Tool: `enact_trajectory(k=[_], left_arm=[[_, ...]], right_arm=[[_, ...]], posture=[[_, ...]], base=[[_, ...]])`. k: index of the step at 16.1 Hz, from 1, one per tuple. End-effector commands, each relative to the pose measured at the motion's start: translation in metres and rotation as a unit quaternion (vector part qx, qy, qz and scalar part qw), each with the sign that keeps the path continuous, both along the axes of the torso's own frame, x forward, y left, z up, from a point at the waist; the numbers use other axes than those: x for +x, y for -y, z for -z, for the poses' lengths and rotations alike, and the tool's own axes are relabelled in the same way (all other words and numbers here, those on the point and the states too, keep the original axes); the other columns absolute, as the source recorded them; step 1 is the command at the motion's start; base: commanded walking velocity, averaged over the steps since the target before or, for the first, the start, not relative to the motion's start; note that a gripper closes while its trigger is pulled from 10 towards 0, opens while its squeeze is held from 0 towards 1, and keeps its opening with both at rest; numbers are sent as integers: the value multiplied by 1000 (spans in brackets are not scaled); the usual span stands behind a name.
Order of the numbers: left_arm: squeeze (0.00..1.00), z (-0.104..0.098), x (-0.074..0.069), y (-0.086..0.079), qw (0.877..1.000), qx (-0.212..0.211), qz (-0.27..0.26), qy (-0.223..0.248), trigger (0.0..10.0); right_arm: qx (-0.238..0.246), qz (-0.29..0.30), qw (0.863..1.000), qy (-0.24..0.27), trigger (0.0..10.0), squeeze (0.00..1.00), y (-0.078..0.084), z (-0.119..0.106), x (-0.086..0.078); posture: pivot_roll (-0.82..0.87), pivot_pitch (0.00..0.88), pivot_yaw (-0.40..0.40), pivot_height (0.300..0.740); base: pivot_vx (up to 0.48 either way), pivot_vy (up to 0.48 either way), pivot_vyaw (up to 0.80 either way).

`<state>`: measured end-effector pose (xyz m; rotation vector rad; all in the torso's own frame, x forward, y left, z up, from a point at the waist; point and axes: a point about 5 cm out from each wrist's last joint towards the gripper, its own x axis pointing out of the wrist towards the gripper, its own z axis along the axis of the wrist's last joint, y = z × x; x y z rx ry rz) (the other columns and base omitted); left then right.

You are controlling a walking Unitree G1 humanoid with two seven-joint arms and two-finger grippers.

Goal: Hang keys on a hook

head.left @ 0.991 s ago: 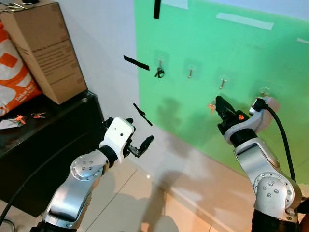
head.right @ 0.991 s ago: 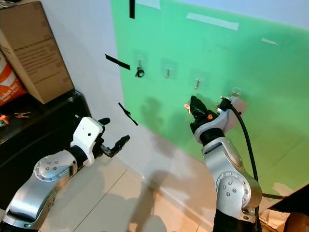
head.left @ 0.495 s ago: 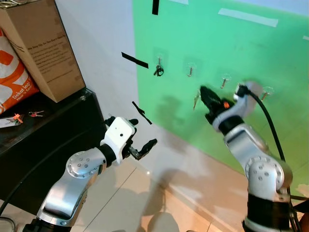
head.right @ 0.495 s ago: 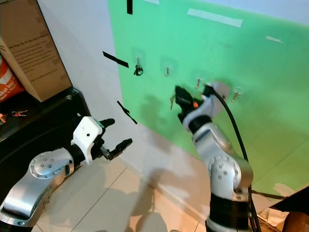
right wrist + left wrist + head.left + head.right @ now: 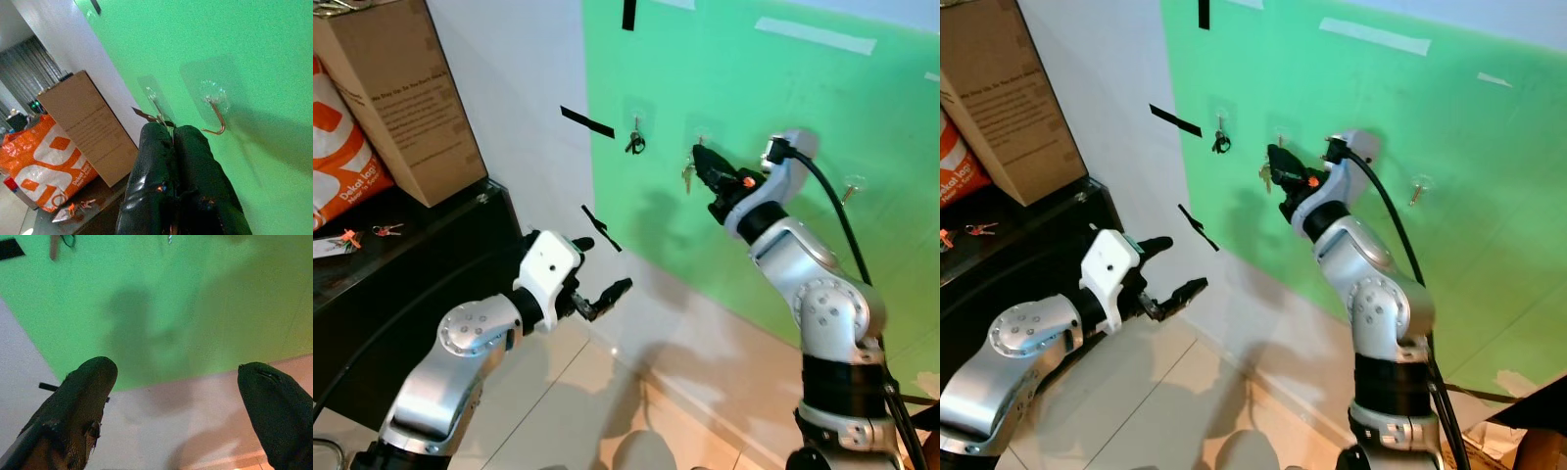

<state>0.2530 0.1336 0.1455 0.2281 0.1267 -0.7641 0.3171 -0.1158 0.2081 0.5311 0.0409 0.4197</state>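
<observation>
Keys dangling from the tip of the right gripper, right up against the green sheet on the wall. Black fingers squeezed tight together, pinching the keys at the top. Held just beside a clear stick-on hook on the green sheet, near it but not on it yet. More hooks in a row along the green sheet: one toward the white wall with another dark bunch of keys already hanging on it, and one farther out past the right arm. Strips of black tape stuck where the green sheet meets the white wall, another short strip lower down. Left gripper held out low, well below the green sheet and in front of the white part of the wall, fingers spread wide apart with nothing between them. Off past the white edge of the green sheet, a black cabinet with a brown cardboard box standing on it and an orange and white bag leaning behind the box. Some small bits, orange and red, lying on the cabinet top, too little to tell what. Pale floor tiles down under the green sheet.
</observation>
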Motion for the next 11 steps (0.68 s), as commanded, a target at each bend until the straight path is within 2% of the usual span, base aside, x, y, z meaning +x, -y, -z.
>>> enact_trajectory(k=[1,11], left_arm=[[0,-11,3,-2,1000,-6,-2,16,10000],[0,-14,3,-5,1000,-6,-6,20,10000]], right_arm=[[-1,-8,1000,13,10000,0,-2,-5,3],[1,-36,999,26,10000,0,-12,-8,16]], posture=[[15,0,1,740],[40,0,-20,740]], base=[[0,0,0],[0,0,0]])
